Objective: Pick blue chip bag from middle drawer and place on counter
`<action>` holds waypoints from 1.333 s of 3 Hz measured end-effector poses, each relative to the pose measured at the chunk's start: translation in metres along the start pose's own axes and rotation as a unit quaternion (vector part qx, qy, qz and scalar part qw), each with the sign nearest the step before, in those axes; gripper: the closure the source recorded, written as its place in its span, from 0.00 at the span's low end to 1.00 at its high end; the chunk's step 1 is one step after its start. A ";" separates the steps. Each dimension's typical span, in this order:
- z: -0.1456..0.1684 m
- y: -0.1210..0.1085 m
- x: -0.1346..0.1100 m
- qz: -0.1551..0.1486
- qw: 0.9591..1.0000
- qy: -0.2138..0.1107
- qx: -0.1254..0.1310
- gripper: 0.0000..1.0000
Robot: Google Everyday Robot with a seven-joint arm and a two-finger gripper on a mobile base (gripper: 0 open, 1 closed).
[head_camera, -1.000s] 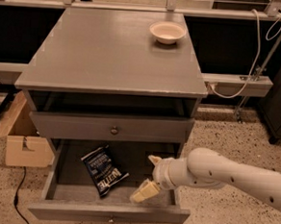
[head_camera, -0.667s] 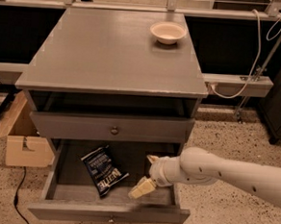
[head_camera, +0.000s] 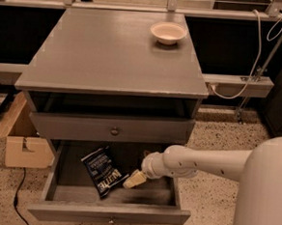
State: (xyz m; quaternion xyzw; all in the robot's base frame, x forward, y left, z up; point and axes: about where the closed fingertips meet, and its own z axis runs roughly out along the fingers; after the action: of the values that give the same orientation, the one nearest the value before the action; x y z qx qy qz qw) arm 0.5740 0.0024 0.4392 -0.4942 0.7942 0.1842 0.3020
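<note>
Gripper (head_camera: 133,180) inside the open middle drawer (head_camera: 109,213), beside the blue chip bag (head_camera: 102,171).
You see the bag lying flat on the drawer floor, left of centre, with one corner toward the front edge. The gripper hangs just beside its right edge; it is wide open. A bowl (head_camera: 168,33) stands near the counter's (head_camera: 111,54) back right corner.
</note>
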 end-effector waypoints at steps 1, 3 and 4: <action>0.028 -0.002 -0.001 0.014 1.000 0.000 0.002 0.00; 0.066 0.027 -0.015 0.043 0.999 -0.006 -0.033 0.00; 0.086 0.035 -0.018 0.050 0.997 -0.008 -0.052 0.00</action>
State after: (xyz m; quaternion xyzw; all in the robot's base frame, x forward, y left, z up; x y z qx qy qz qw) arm 0.5741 0.0809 0.3869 -0.4672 0.8051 0.2439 0.2723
